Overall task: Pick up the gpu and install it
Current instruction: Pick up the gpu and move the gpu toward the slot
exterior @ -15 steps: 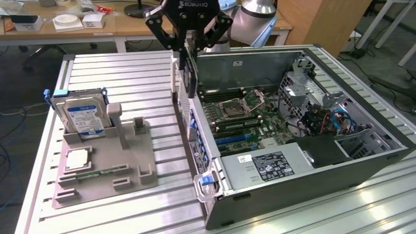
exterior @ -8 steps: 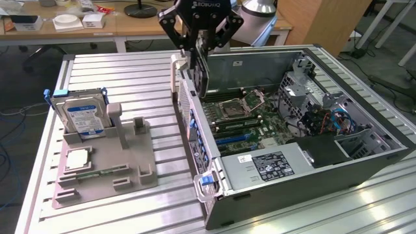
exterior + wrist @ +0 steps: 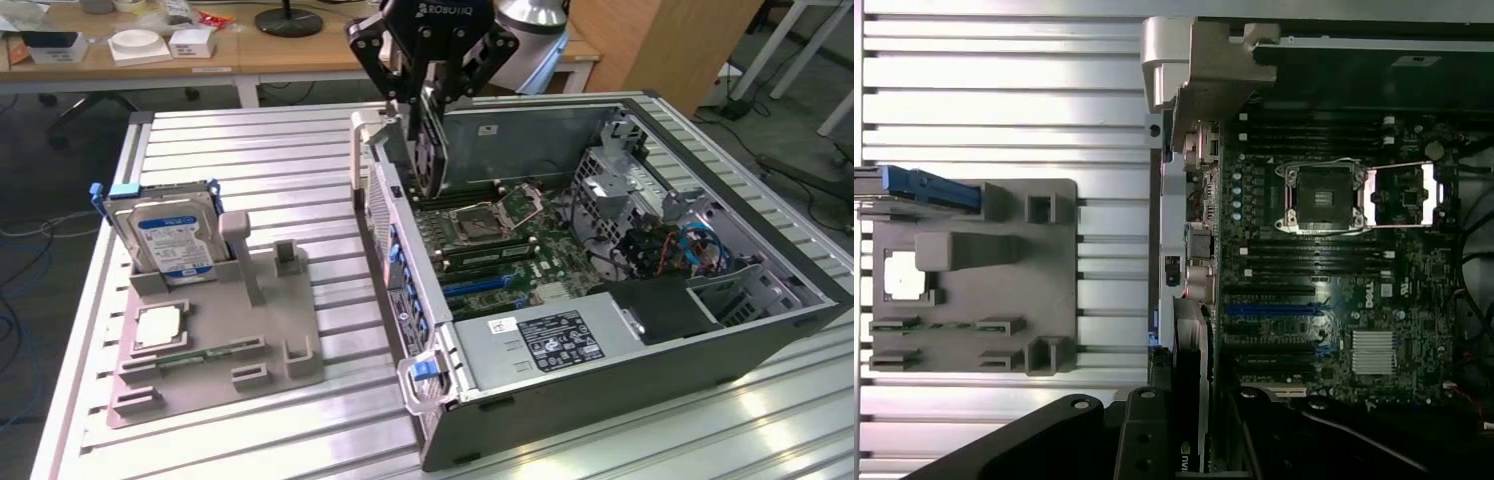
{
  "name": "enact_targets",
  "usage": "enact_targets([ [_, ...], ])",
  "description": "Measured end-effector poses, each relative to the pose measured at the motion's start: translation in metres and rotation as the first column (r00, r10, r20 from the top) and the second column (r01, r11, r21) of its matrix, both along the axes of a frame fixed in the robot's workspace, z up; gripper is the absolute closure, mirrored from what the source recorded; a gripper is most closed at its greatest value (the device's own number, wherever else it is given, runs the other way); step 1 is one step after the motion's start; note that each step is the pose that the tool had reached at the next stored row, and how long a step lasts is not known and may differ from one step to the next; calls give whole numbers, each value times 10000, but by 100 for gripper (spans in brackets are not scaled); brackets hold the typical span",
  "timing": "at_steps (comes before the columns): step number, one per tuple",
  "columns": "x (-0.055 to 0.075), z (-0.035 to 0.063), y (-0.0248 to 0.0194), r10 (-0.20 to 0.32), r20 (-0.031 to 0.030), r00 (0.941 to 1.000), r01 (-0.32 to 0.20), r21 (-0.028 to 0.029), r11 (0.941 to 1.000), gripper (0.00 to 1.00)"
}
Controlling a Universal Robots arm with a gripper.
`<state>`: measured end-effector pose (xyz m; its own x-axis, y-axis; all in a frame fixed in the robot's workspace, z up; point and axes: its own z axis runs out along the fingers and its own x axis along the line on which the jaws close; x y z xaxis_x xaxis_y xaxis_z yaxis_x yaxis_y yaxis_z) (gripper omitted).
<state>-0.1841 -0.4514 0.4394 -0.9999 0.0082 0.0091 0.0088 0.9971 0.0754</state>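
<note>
My gripper [image 3: 430, 100] hangs over the open computer case [image 3: 747, 170], shut on the gpu [image 3: 430, 155]. The gpu is a thin dark card held upright on its edge, its lower end above the motherboard [image 3: 514, 245], close to the case wall on the exterior view's left. In the wrist view the gpu [image 3: 1190, 400] shows edge-on between the dark fingers [image 3: 1144, 435], with my gripper [image 3: 1194, 445] above the case wall and the motherboard's [image 3: 1324, 300] blue slots [image 3: 1274, 310].
A grey parts holder [image 3: 274, 330] on the slatted metal table [image 3: 267, 160] carries a silver hard drive [image 3: 167, 235], a processor chip [image 3: 158, 325] and a green memory stick [image 3: 207, 353]. A power supply [image 3: 554, 345] fills the case's near end. A desk stands behind.
</note>
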Motion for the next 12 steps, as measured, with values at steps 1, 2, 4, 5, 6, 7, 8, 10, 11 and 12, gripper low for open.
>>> enact_targets([
  [1,4,0,0,-16,0,10000,16,-1,10000,73],
  [2,4,0,0,-25,0,10000,25,0,10000,73],
  [4,7,0,1,-41,1,10000,41,1,10000,73],
  [5,7,0,1,-43,1,10000,43,0,10000,73],
  [6,8,0,0,-42,1,10000,42,0,10000,73],
  [7,8,0,0,-42,1,10000,42,0,10000,73],
  [8,8,0,0,-42,1,10000,42,0,10000,73],
  [10,9,0,0,-43,1,10000,43,0,10000,73],
  [11,11,0,0,-41,1,10000,41,1,10000,73],
  [12,21,0,0,-41,1,10000,41,1,10000,73],
])
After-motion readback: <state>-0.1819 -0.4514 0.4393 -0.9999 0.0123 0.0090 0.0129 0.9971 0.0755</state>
